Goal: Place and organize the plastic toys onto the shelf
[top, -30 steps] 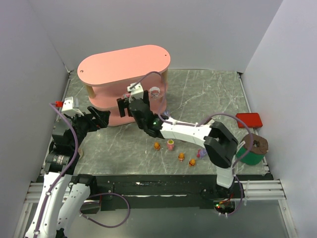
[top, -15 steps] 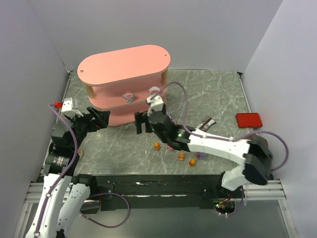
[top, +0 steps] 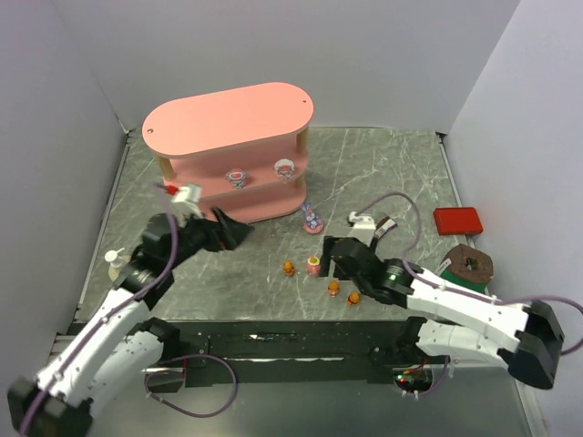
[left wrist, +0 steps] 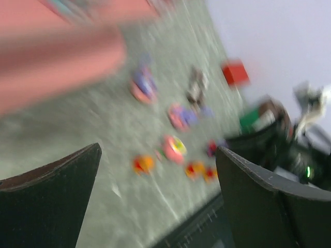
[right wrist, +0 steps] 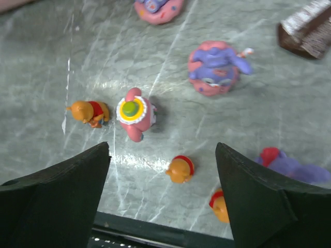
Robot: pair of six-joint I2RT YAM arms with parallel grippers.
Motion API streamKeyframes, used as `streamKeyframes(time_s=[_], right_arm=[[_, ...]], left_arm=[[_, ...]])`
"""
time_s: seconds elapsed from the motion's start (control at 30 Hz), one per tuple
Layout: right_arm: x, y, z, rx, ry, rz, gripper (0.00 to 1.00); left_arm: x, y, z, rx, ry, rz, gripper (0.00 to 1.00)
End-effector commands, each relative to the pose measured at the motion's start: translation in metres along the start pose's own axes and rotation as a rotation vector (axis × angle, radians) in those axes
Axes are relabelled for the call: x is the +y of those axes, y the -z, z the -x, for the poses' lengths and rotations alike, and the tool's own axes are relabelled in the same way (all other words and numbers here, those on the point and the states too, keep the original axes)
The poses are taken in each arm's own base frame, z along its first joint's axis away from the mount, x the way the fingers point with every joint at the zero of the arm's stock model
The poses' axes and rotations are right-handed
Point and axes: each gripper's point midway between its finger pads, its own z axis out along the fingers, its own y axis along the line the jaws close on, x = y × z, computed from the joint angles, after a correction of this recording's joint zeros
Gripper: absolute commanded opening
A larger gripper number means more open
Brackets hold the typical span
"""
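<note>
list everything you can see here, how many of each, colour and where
shelf: one, pink with pale posts, far left of table
round toys: three, pink-white; two on the shelf's middle tier, one on the table
bears: three, orange-yellow, on the table near the front edge
purple toys: three, on the table, one close to the shelf
snack bar: one, brown wrapper, on the table
flat box: one, red, right edge
roll: one, green with brown top, near right
bottle: one, white, left edge
table: one, grey marbled
left gripper: open, empty, in front of the shelf
right gripper: open, empty, above the loose toys
</note>
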Motion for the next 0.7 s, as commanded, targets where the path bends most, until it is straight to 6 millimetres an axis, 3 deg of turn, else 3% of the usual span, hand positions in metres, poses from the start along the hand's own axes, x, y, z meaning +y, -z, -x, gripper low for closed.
streamKeyframes(time_s=[0.0, 0.03, 0.07, 0.17, 0.23, 0.37, 0.53, 0.67], right_arm=[[-0.018, 0.016, 0.012, -0.040, -0.139, -0.023, 0.86], [-0.020, 0.017, 0.013, -0.043, -0.152, -0.025, 0.85], [-0.023, 0.018, 0.013, -0.046, -0.162, -0.027, 0.81], [-0.028, 0.028, 0.020, -0.075, -0.206, -0.012, 0.77], [-0.031, 0.036, 0.027, -0.103, -0.223, 0.004, 0.75], [-0.040, 0.047, 0.038, -0.144, -0.242, 0.012, 0.74], [-0.049, 0.052, 0.042, -0.165, -0.235, -0.002, 0.74], [-0.055, 0.054, 0.042, -0.173, -0.236, -0.005, 0.74]], left_arm=[[-0.054, -0.030, -0.021, 0.020, 0.030, -0.110, 0.97], [-0.055, -0.037, -0.025, 0.017, 0.037, -0.080, 0.94], [-0.068, -0.046, -0.045, 0.074, 0.029, -0.092, 0.91], [-0.080, -0.068, -0.064, 0.108, 0.031, -0.058, 0.84], [-0.088, -0.078, -0.072, 0.124, 0.037, -0.058, 0.77], [-0.115, -0.101, -0.111, 0.235, 0.018, -0.109, 0.65], [-0.135, -0.118, -0.145, 0.317, 0.049, -0.165, 0.44], [-0.140, -0.123, -0.173, 0.387, 0.052, -0.177, 0.35]])
